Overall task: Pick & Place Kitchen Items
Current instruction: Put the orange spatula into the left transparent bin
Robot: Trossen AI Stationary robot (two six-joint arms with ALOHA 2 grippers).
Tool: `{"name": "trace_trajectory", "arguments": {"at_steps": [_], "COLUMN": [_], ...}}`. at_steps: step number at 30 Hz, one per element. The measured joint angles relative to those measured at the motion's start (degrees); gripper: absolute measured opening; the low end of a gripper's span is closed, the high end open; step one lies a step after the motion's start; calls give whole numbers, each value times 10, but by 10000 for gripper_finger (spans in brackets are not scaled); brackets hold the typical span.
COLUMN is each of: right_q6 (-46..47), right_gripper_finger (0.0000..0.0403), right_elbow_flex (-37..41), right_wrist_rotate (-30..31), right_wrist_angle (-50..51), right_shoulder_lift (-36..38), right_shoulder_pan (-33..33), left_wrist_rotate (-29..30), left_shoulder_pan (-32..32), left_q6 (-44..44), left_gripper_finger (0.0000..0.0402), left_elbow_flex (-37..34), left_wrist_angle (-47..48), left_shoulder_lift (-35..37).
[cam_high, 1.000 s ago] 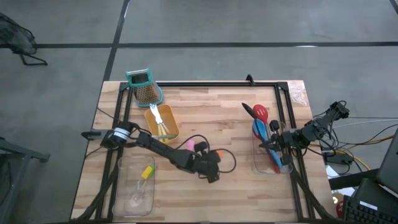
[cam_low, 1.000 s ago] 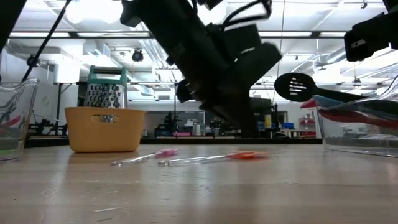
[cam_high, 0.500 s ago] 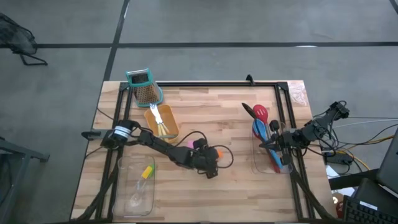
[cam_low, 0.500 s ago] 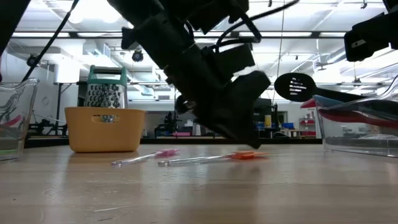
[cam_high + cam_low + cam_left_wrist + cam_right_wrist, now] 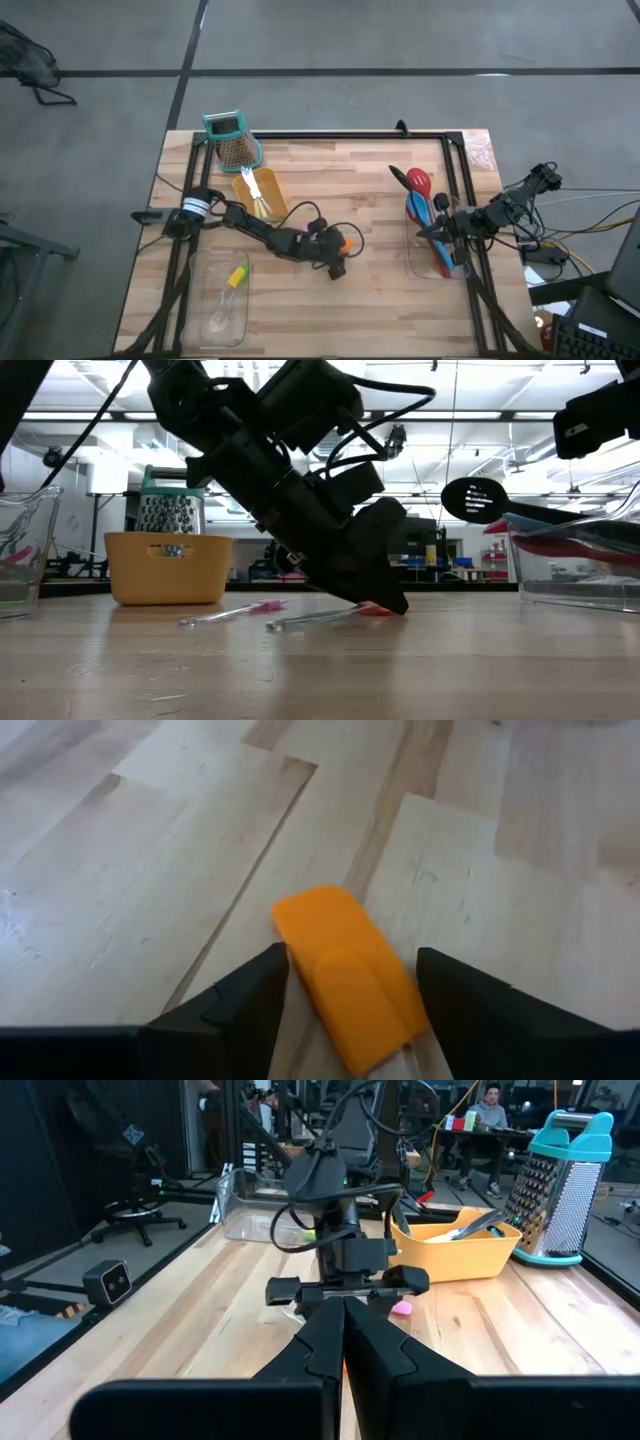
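Wood table (image 5: 380, 300): left gripper (image 5: 345, 982) open astride orange-tipped tool (image 5: 348, 976), right gripper (image 5: 343, 1342) shut, idle; thin clear handle may slip on closing

The wooden table (image 5: 330, 190) stood on a grey concrete floor (image 5: 400, 40) crossed by dark seam lines. Beyond the table's far edge lay a large workshop hall with ceiling strip lights (image 5: 560, 455) and exposed pipes. Left of the table stood a black office chair (image 5: 135, 1175); behind it, a person (image 5: 487, 1105) sat at a cluttered desk.
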State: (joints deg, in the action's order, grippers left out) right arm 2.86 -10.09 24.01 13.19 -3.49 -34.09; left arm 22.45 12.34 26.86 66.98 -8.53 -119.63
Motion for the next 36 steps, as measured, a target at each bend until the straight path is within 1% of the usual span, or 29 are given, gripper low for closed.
{"name": "trace_trajectory", "arguments": {"at_steps": [2, 4, 6, 9, 11, 12, 16, 20, 22, 25, 30, 32, 34, 36], "right_q6": [0, 0, 0, 0, 0, 1, 0, 0, 0, 1, 1, 0, 1, 0], "right_gripper_finger": [8, 8, 8, 8, 8, 8, 8, 8, 8, 8, 8, 8, 8, 8], "right_elbow_flex": [0, 0, 0, 0, 0, 0, 0, 0, 0, 0, 0, 0, 0, 0], "right_wrist_rotate": [0, 0, 0, 0, 0, 0, 0, 0, 0, 0, 0, 0, 0, 0], "right_wrist_angle": [0, 0, 0, 0, 0, 0, 0, 0, 0, 0, 0, 0, 0, 0], "right_shoulder_lift": [0, 0, 0, 0, 0, 0, 0, 0, 0, 0, 0, 0, 0, 0], "right_shoulder_pan": [0, 0, 0, 0, 0, 0, 0, 0, 0, 0, 0, 0, 0, 0], "left_wrist_rotate": [-9, -10, -9, -16, -29, -31, -37, -41, -57, -74, -69, -64, -47, -38], "left_shoulder_pan": [-1, 0, 1, 1, 2, 2, 6, 11, 17, 36, 85, 112, 145, 177], "left_q6": [1, 0, 0, 3, -12, -26, -67, -85, -86, -70, -4, 47, 102, 172], "left_gripper_finger": [214, 186, 150, 85, 41, 28, 28, 28, 28, 28, 30, 32, 33, 33], "left_elbow_flex": [-7, -9, -9, -10, -10, -11, -9, -2, -2, -4, -1, -2, -2, -2], "left_wrist_angle": [-10, -9, -7, 0, -5, -6, -14, 1, 24, 90, 225, 292, 345, 398], "left_shoulder_lift": [0, 0, 0, 0, -1, -1, 1, 17, 35, 74, 168, 204, 240, 275]}}
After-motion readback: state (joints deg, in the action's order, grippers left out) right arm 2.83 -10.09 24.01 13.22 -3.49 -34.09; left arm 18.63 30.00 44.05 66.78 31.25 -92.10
